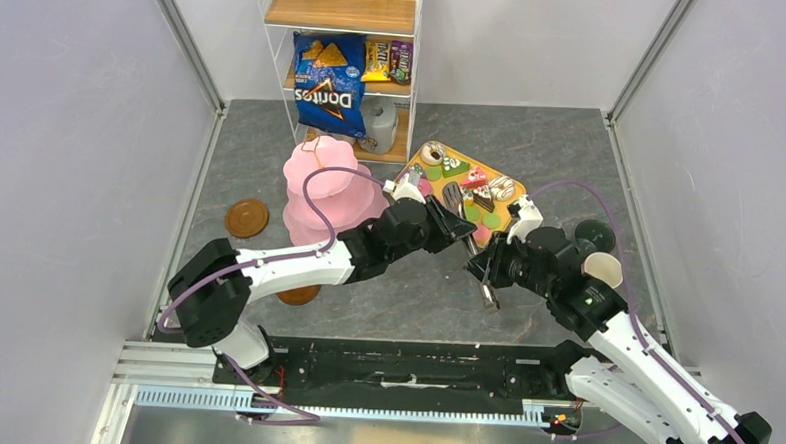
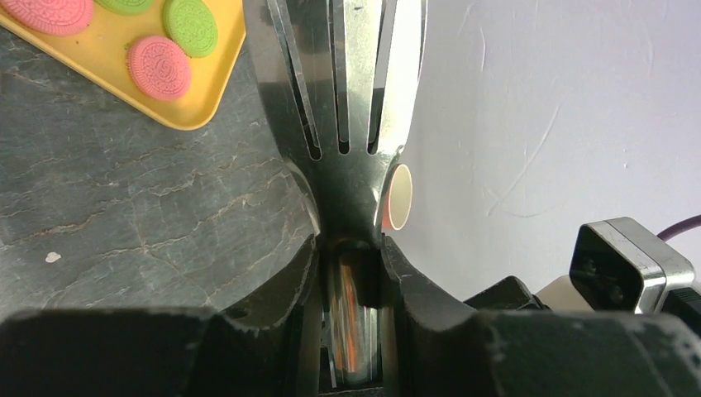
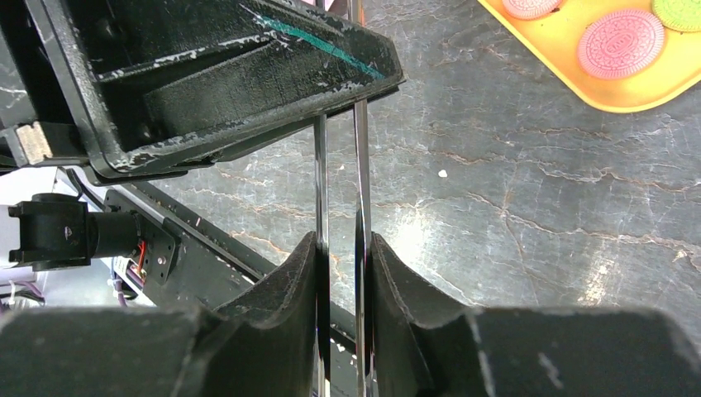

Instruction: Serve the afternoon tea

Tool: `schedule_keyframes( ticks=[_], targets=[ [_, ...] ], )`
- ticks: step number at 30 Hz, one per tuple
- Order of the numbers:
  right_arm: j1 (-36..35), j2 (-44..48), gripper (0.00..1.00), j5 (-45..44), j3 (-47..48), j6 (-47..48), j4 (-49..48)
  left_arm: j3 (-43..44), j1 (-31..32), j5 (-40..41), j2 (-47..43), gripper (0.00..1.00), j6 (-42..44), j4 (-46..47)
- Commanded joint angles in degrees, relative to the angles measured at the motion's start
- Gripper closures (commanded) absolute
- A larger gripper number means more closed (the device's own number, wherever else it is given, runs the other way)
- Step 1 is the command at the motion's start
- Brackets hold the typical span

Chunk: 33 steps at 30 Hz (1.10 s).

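in the middle of a grey stone-look table, two black robot arms meet over a pair of metal tongs (image 1: pixel 456 199). the left gripper (image 1: pixel 457 225) has its fingers clamped tight on the tongs just behind the slotted head (image 2: pixel 347 91), which reaches out over the near corner of a yellow tray (image 1: pixel 511 211). the right gripper (image 1: pixel 482 269) has its fingers pressed together on the two thin handle strips (image 3: pixel 361 165), further toward the tail end. the tray holds small toy cakes and donuts, with pink macarons (image 2: pixel 159 66) and green macarons (image 2: pixel 190 25) at its near edge. a pink three-tier stand (image 1: pixel 321 179) rises just left of the tray. one brown saucer (image 1: pixel 246 218) lies left of the stand, another (image 1: pixel 298 295) peeks from under the left arm. a dark green mug (image 1: pixel 596 234) and a pink mug (image 1: pixel 607 269) sit beside the right arm.
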<state>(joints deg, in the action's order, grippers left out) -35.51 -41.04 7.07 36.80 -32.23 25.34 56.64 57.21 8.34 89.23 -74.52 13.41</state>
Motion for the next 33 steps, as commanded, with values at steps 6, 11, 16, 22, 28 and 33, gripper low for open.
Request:
schedule_keyframes(
  ticks=[6, 11, 16, 22, 28, 33],
  targets=[
    [-0.61, -1.42, 0.55, -0.55, 5.26, 0.68, 2.52, -2.47, -0.67, -0.56, -1.22, 0.98, -1.1, 7.89],
    [-1.14, -3.64, 0.5, -1.68, 7.03, -0.63, 3.76, -3.48, -0.65, -0.9, -1.53, 0.98, -0.67, 9.92],
    [-1.63, -5.61, 0.55, -2.84, 7.76, -1.42, 3.58, -5.62, -0.61, -1.4, -1.85, 0.98, -1.93, 15.41],
    [-2.2, -7.6, 0.58, -3.35, 8.81, -1.78, 2.87, -8.22, -0.61, -2.02, -1.19, 0.98, -3.97, 23.24],
    [-2.98, -9.31, 0.6, -4.12, 10.37, -1.62, 3.67, -8.65, -0.61, -2.88, -0.71, 0.98, -3.56, 25.61],
    [-3.25, -9.36, 0.61, -4.78, 11.85, -1.16, 4.87, -9.09, -0.53, -2.91, -0.96, 0.98, -2.91, 25.84]
  ],
)
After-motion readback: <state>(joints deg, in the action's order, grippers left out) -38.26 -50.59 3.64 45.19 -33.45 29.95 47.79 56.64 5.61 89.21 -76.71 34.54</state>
